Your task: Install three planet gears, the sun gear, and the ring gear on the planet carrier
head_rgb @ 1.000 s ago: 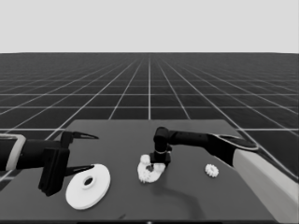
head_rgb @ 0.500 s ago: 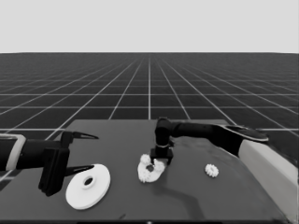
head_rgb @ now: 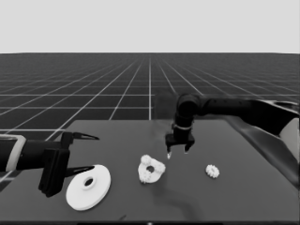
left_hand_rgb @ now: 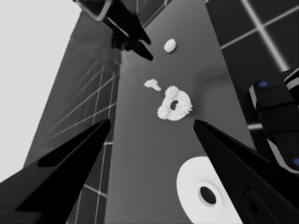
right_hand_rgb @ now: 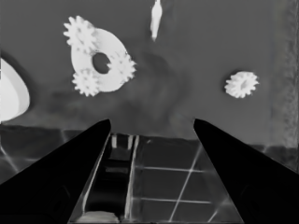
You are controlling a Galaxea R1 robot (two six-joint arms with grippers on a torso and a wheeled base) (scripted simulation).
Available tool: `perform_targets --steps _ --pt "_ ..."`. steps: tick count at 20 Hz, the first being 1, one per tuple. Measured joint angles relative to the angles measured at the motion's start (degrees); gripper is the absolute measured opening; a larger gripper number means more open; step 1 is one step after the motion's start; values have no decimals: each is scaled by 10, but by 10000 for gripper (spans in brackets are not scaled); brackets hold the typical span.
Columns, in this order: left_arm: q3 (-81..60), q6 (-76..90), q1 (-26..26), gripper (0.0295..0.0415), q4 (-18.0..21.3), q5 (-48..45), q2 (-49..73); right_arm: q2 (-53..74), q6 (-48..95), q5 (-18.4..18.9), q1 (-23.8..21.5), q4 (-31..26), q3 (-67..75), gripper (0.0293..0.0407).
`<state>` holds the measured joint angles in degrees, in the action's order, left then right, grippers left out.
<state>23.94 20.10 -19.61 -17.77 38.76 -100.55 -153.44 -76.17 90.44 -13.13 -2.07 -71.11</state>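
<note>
Tabletop (head_rgb: 262,197) count: three gears (right_hand_rgb: 80,32) on smaller round part (right_hand_rgb: 108,56) (apparently seated), one loose gear (head_rgb: 213,171).

Right arm reaches in from right edge, pale grey section at lower right, black forearm running level, then elbow bent straight down. Right tool (head_rgb: 177,149) points downward, raised above bench middle, fingers (right_hand_rgb: 65,182) spread apart, nothing between them. Left arm waits at left edge, lying level. Left tool (head_rgb: 85,152) over bench's left end, fingers (left_hand_rgb: 70,172) spread wide, pointing toward right, gripping nothing.
</note>
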Motion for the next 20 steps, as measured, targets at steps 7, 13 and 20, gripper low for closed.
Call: perform_targets --steps 7,13,20 --pt "0 0 0 385 0 0 0 275 253 17 -10 -2 -41 385" --pt "0 0 0 385 0 0 0 248 275 -128 209 164 -101 385" --pt "0 0 0 385 0 0 0 232 285 -149 235 179 -133 349"
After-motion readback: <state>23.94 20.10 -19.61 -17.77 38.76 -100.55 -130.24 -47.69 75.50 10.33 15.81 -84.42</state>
